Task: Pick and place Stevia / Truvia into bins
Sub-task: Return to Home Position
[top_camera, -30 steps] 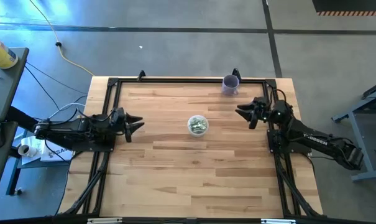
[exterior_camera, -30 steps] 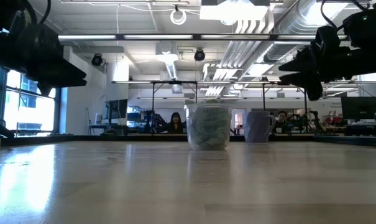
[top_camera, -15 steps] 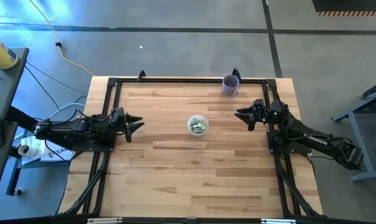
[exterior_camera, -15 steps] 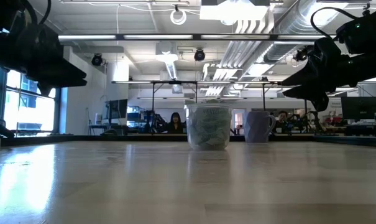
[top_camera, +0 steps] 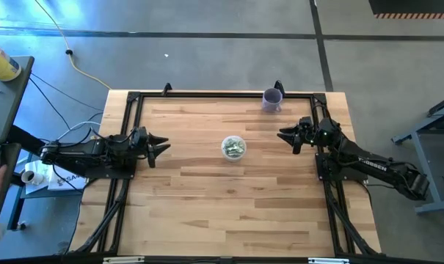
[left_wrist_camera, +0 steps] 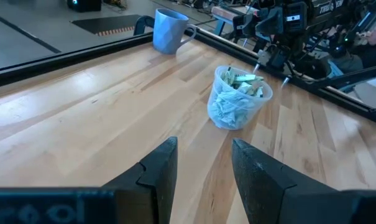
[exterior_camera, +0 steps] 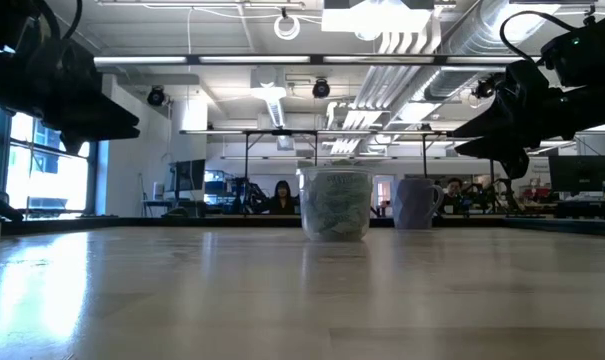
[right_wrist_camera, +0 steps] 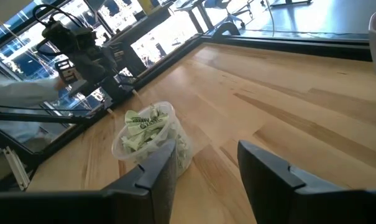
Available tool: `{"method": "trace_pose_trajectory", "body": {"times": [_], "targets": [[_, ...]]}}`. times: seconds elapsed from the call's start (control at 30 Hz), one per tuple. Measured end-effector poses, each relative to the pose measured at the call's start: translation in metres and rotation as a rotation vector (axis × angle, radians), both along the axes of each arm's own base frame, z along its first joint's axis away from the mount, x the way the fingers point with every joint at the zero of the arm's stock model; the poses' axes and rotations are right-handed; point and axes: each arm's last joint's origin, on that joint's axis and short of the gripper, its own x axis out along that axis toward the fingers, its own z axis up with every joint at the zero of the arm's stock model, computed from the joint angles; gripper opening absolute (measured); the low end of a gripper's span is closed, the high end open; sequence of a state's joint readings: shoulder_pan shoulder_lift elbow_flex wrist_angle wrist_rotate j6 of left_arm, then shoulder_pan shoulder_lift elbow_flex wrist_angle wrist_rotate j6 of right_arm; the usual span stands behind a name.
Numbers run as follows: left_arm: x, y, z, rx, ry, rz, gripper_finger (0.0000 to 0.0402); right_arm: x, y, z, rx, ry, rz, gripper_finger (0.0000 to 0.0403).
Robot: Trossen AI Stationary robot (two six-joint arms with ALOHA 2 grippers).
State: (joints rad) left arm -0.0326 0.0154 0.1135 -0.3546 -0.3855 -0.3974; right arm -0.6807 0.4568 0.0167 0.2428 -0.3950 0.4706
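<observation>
Packets (left_wrist_camera: 245,81) crammed in cup (left_wrist_camera: 220,93), lower ones obscured

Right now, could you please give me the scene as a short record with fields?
table: pale wood planks, black frame
clear cup: upright, mid-table, between the two arms
Stevia packets: heaped inside the clear cup, up to its rim
purple cup: upright near the far edge, apart from the clear cup
left pincer: open, empty, at the left side
right pincer: open, empty, at the right side
</observation>
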Motion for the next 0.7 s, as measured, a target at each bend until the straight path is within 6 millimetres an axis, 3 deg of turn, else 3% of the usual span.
{"method": "trace_pose_trajectory", "body": {"times": [0.7], "targets": [[0.0,0.0,0.0,-0.001,-0.001,0.0,0.0184,0.0,0.0,0.0003,-0.001,-0.001,0.0,0.0157]]}}
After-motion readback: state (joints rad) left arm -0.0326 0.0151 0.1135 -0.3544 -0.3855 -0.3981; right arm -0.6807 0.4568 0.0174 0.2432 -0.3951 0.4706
